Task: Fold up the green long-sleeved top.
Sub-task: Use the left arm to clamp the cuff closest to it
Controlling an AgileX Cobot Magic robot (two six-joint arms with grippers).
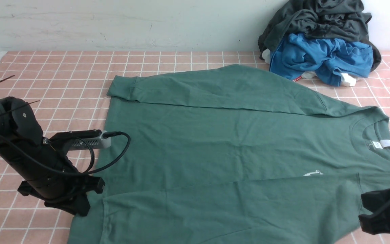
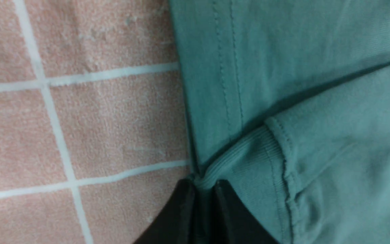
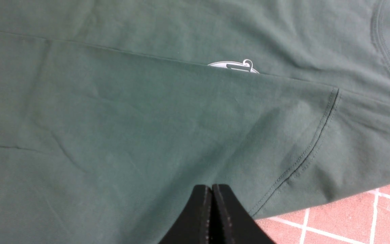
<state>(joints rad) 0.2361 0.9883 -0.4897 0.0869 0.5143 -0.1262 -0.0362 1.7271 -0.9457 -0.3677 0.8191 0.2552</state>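
The green long-sleeved top [image 1: 222,142] lies flat on the pink checked cloth, neck to the right, with its white label [image 1: 389,144] and small chest logo [image 3: 234,66] showing. Both sleeves are folded in over the body. My left gripper [image 2: 203,184] is at the garment's near left corner, shut on the ribbed cuff [image 2: 235,159] of the near sleeve, beside the bottom hem. My right gripper [image 3: 212,188] is shut with nothing between its fingers. It hovers over the near sleeve close to the shoulder seam [image 3: 313,142], at the right edge of the front view [image 1: 367,210].
A heap of clothes sits at the back right against the wall: a dark grey-black garment [image 1: 317,20] on top of a bright blue one [image 1: 320,56]. The pink checked tablecloth [image 1: 46,74] shows to the left of the top and behind it.
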